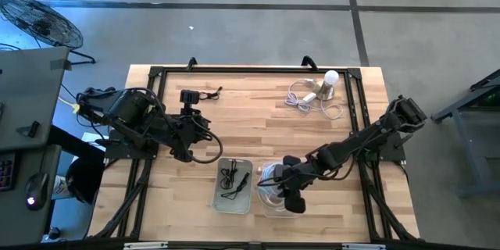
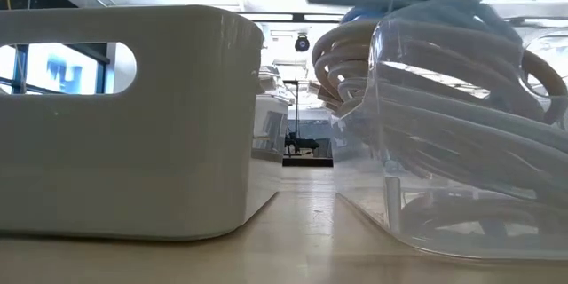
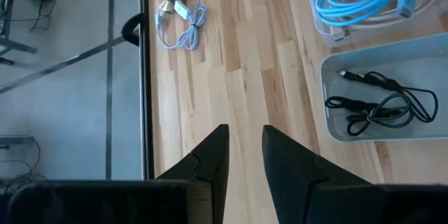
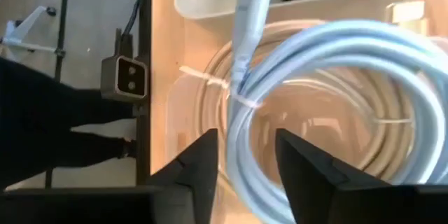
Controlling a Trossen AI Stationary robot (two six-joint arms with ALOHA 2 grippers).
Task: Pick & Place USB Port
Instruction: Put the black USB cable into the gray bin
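Note:
A coiled light-blue USB cable (image 4: 336, 70) lies on whitish coils inside a clear container (image 1: 273, 191) near the table's front edge. My right gripper (image 4: 246, 157) hangs just above it, open, with one strand of the blue coil running between its fingers. A grey tray (image 1: 234, 185) next to the container holds a black cable (image 3: 378, 101). My left gripper (image 3: 246, 136) hovers high over the table's left part, open, with only bare wood under it. My right gripper comes at the blue coil slanting down from the table's right side. One strand (image 4: 241, 122) passes through the gap between its fingers. I cannot tell whether either finger touches it. The coil rests in the clear container.
A light bulb (image 1: 330, 78) with a loose white cord (image 1: 301, 98) lies at the far right of the table. A black frame (image 1: 160, 86) runs around the tabletop. Bare wood stretches across the table's middle.

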